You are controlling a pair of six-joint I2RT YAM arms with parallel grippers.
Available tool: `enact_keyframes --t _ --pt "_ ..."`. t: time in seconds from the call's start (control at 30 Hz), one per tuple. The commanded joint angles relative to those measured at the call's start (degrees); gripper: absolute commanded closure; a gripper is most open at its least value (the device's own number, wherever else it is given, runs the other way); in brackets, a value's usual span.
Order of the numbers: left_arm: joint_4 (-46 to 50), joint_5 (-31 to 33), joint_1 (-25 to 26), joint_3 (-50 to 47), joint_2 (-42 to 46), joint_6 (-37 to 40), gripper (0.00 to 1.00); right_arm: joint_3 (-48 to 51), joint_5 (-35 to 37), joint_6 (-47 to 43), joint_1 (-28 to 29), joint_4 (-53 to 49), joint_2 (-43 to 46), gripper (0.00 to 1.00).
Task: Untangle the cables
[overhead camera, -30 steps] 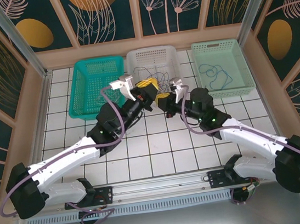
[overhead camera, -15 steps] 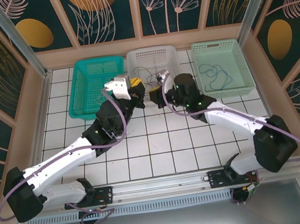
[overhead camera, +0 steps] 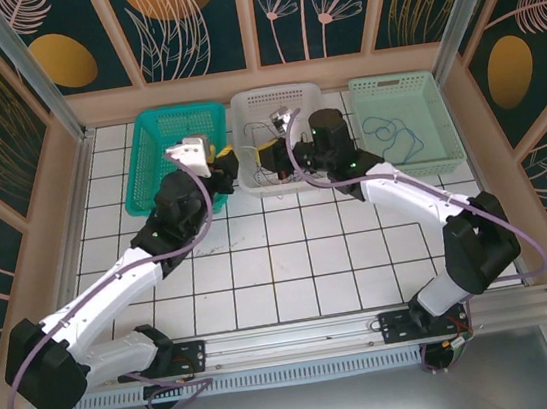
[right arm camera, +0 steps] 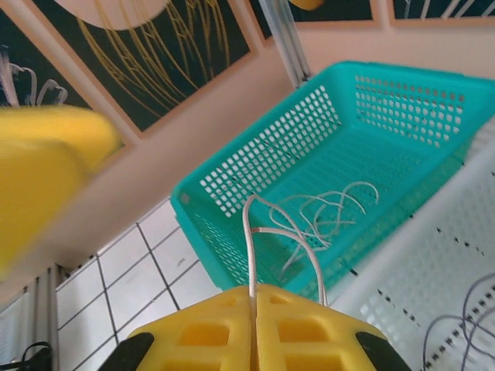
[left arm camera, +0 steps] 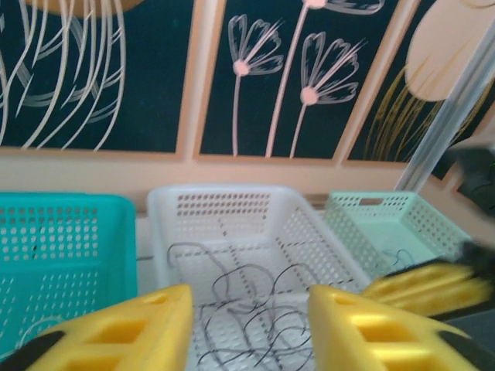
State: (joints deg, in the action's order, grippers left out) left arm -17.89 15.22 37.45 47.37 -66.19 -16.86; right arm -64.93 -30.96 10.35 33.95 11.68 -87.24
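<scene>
My right gripper (right arm camera: 253, 294) is shut on a pale whitish cable (right arm camera: 249, 232), which loops up from the jaws and bends back down. In the top view the right gripper (overhead camera: 269, 152) hangs over the white basket (overhead camera: 311, 92). More pale cables (right arm camera: 329, 207) lie in the teal basket (right arm camera: 255, 166). My left gripper (left arm camera: 250, 303) is open with nothing between its fingers. Past it, dark and greyish cables (left arm camera: 255, 305) lie tangled in the white basket (left arm camera: 224, 202). From above, the left gripper (overhead camera: 223, 159) sits between the teal basket (overhead camera: 148, 171) and the white one.
A mint basket (overhead camera: 437, 102) at the far right holds a blue cable (overhead camera: 396, 135). The three baskets stand in a row against the back wall. White tiled floor (overhead camera: 290, 253) stretches between the arms and the baskets.
Both grippers moved to the left. The left one shifted left and opened its jaws. The right one swung left over the white basket, still shut on the pale cable.
</scene>
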Motion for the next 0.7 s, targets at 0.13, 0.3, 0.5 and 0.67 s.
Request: enact_keyframes --t 0.13,0.3,0.5,0.67 --pt "-2.9 -14.9 -4.5 -5.4 0.0 8.6 0.44 -5.5 -13.7 -2.1 -2.3 -4.5 -1.6 0.91" --pt "-3.2 -15.5 -4.6 -3.8 -2.7 13.6 0.39 -6.1 -18.7 -3.3 -4.4 -6.0 -1.7 0.91" --pt "-1.0 -12.7 -4.6 -1.4 -5.4 21.5 0.37 -8.8 -21.0 -8.6 -4.9 -13.5 -2.8 0.91" --pt "-1.0 -13.6 -4.6 -1.8 -4.0 27.5 0.35 -10.6 -24.5 -11.7 -6.1 -18.3 -3.5 0.91"
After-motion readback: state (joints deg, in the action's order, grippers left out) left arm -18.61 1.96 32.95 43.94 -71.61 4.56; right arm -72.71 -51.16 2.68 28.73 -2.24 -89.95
